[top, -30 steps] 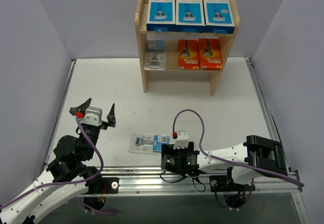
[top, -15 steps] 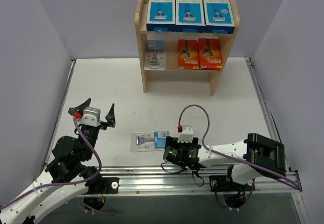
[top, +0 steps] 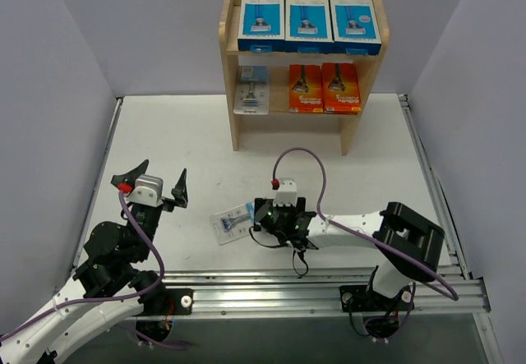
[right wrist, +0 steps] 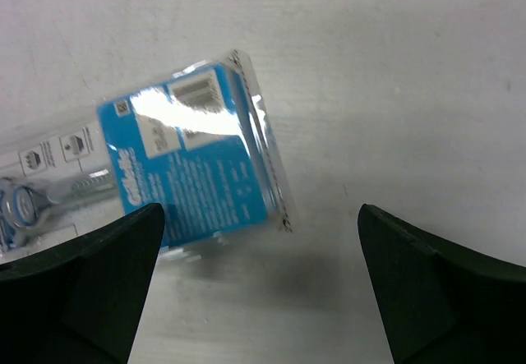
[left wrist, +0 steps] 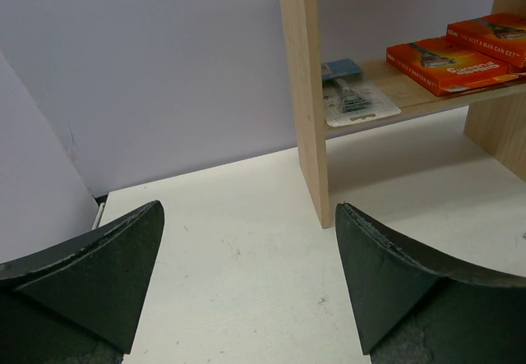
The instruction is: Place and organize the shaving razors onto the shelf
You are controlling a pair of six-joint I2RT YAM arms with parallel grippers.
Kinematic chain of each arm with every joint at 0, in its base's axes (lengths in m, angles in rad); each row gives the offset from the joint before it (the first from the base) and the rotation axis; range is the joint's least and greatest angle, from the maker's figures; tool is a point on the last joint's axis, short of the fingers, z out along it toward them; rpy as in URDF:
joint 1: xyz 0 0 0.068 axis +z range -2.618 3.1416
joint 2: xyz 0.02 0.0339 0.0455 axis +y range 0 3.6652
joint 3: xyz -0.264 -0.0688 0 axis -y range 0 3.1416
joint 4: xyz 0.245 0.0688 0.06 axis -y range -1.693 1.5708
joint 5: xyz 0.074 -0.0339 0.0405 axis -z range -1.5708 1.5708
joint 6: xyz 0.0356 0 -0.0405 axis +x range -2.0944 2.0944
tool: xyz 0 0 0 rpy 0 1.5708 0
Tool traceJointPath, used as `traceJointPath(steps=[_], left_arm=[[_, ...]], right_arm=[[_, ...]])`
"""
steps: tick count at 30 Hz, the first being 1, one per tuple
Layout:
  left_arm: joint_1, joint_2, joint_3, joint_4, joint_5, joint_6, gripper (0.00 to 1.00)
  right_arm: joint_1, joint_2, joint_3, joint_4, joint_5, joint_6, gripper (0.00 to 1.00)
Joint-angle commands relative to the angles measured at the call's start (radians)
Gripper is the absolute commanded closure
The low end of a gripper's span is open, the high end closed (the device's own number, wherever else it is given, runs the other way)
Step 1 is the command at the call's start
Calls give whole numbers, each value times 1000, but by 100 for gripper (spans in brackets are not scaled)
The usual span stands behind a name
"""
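- I'm watching the left gripper (top: pixel 163 172) hanging wide open over the table (top: pixel 370 158), holding nothing.
- A clear blister razor pack (top: pixel 233 223) with a blue label is lying flat near front centre.
- I'm holding the right gripper (right wrist: pixel 261 212) over its blue-label end, jaws spread, nothing gripped.
- The shelf (top: pixel 233 126) is standing at the back, carrying three blue-and-white boxes (top: pixel 307 20) on top, and a blister card (top: pixel 251 91) and two orange boxes (top: pixel 324 87) on the middle tier.
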Motion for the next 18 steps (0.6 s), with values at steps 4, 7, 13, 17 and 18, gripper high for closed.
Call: traceJointPath(steps=[4, 7, 13, 17, 18], left_arm=[[-6, -2, 43, 10, 16, -12, 6], [-6, -2, 41, 10, 19, -14, 6], [-6, 6, 45, 6, 37, -25, 6], [-6, 1, 43, 7, 34, -23, 6], [-7, 0, 43, 7, 33, -23, 6]], right_arm=[[-107, 176, 155, 71, -81, -181, 0], [-159, 218, 199, 119, -138, -224, 0], [-206, 341, 351, 147, -233, -310, 2], [-216, 396, 439, 147, -291, -373, 4], [-217, 398, 451, 145, -294, -378, 4]])
